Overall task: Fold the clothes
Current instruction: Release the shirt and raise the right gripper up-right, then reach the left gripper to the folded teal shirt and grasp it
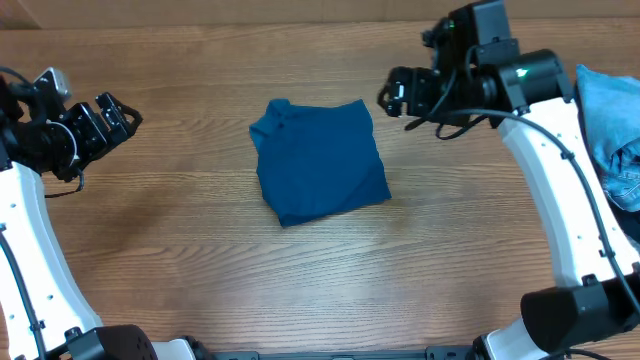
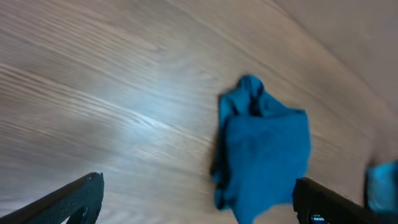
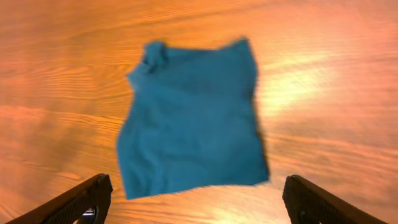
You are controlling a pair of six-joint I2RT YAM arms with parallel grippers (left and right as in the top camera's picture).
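We note a wooden table [image 1: 180,230] with brown grain running left to right. Near its middle lies one deep-blue shirt [image 1: 320,160], folded into a rough square and flat on the wood, with a small bunched lump at its far left corner. At the table's right edge we see a heap of paler blue fabric [image 1: 612,120], well apart from the shirt.
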